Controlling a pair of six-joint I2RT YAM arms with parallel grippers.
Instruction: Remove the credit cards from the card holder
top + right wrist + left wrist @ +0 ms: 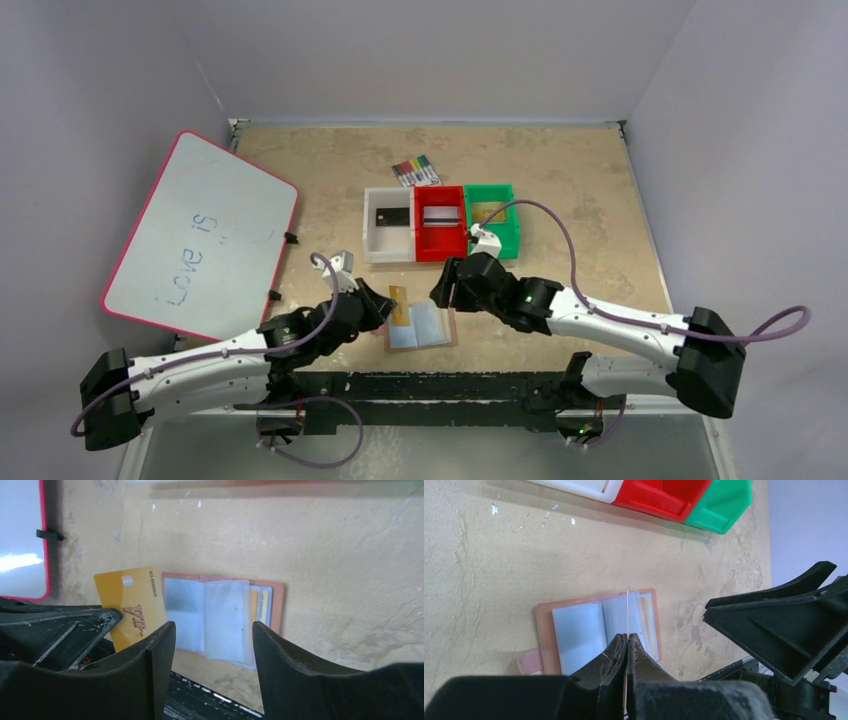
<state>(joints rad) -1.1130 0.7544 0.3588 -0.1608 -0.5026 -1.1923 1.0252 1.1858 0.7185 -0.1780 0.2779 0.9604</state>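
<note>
The card holder [432, 328] lies open on the table, its clear pockets facing up, also in the left wrist view [574, 635] and the right wrist view [220, 615]. My left gripper [388, 305] is shut on a gold credit card [130, 605], held on edge at the holder's left side; in its own view the card [628, 607] is a thin line between the closed tips [628, 636]. More cards [260, 605] peek from the holder's right pocket. My right gripper [212, 630] hovers open over the holder, with nothing between its fingers.
Behind the holder stand a white bin [372, 240] with a black card [390, 216], a red bin [440, 247] with a silver card, and a green bin [505, 238]. Coloured markers [415, 170] lie further back. A red-rimmed whiteboard [200, 235] fills the left.
</note>
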